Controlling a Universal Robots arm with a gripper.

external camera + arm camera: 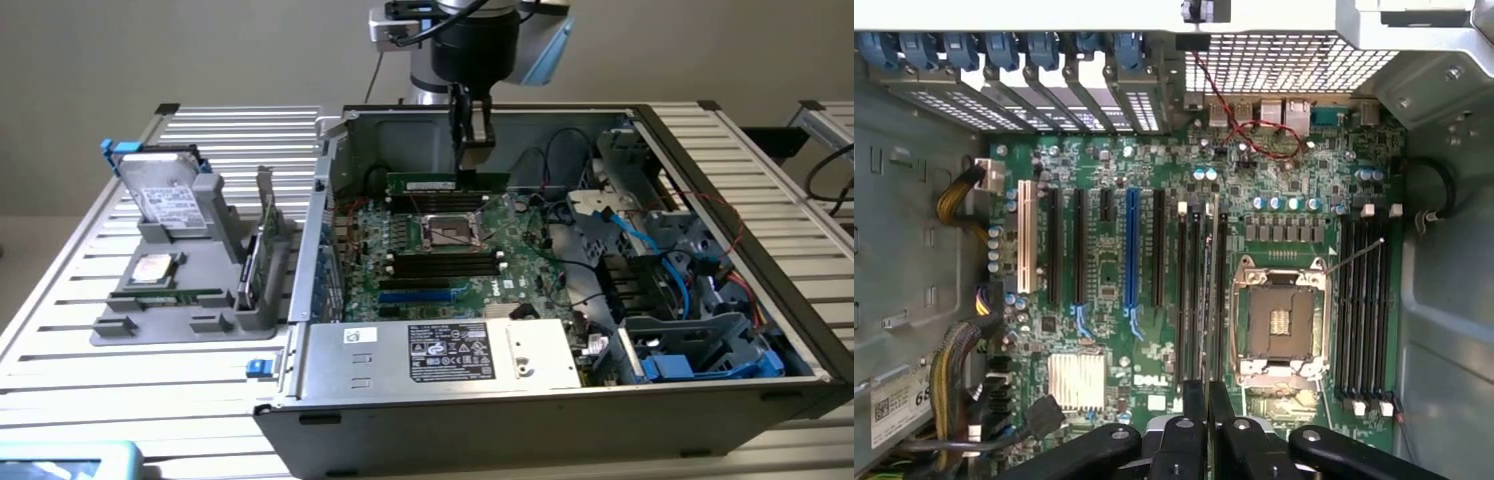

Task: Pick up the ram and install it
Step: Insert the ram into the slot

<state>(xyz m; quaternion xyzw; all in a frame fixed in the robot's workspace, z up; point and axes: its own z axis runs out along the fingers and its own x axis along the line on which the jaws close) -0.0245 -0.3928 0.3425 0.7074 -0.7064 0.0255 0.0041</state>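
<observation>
Right under your wrist camera the gripper (1206, 392) is clamping the ram (424, 183), a thin green stick wearing a pale label. You are holding it level and edge-down above the motherboard (1154, 165), clear of the black memory slots (1201, 290) beside the square metal processor socket (1279, 320). The board is lying flat inside the open grey steel case (534, 430). On the exterior view's left, a grey plastic tray (147, 325) is carrying a silver hard drive (167, 195) standing upright and a green card (264, 215), and it is sitting on the slatted metal table (80, 380).
</observation>
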